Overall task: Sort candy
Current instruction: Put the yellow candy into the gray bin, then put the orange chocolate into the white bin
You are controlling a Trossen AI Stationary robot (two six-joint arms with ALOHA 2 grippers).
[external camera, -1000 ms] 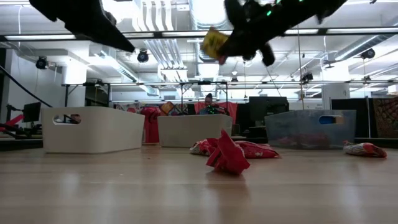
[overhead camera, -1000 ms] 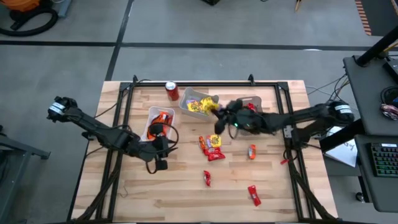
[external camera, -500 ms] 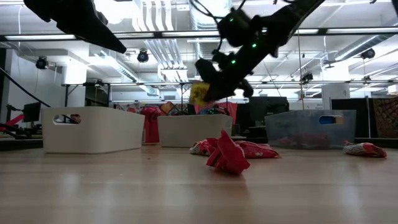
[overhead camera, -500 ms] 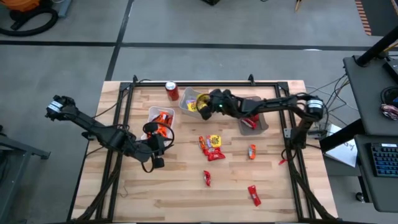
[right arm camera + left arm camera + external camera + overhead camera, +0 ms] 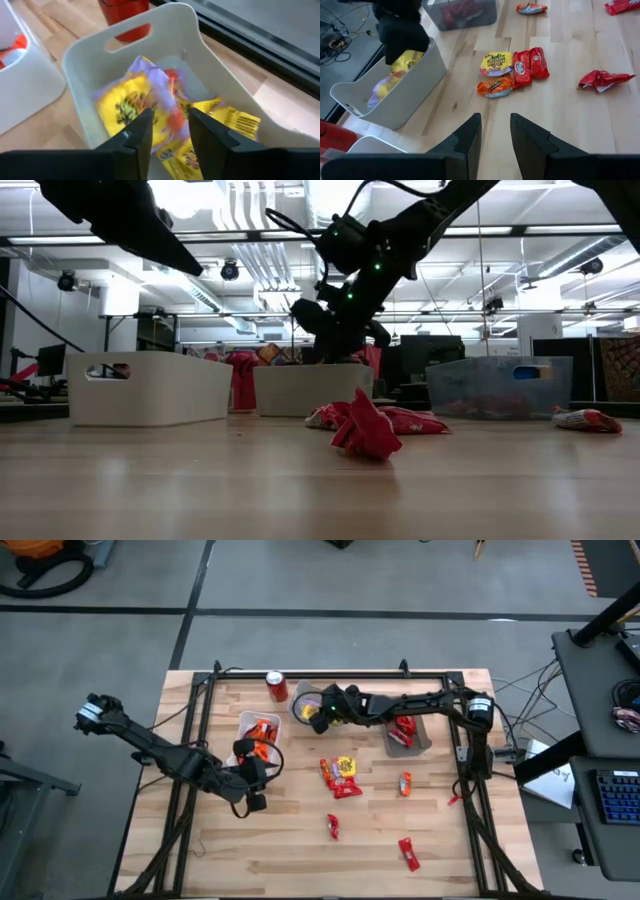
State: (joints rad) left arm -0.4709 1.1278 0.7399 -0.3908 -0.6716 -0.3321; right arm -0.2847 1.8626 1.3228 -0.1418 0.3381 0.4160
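Hovering over the white bin [image 5: 308, 703] at 12 o'clock, my right gripper [image 5: 322, 712] stands parted, empty above yellow candy [image 5: 131, 106]. More candy [image 5: 341, 776] lies mid-table. My left gripper [image 5: 255, 783], at 9 o'clock, holds nothing.

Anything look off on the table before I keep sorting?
One oddity: a red soda can stands on the table's far edge beside the white bin of yellow candy, and it isn't candy. The loose sweets are just unsorted; nothing looks spilled or damaged.
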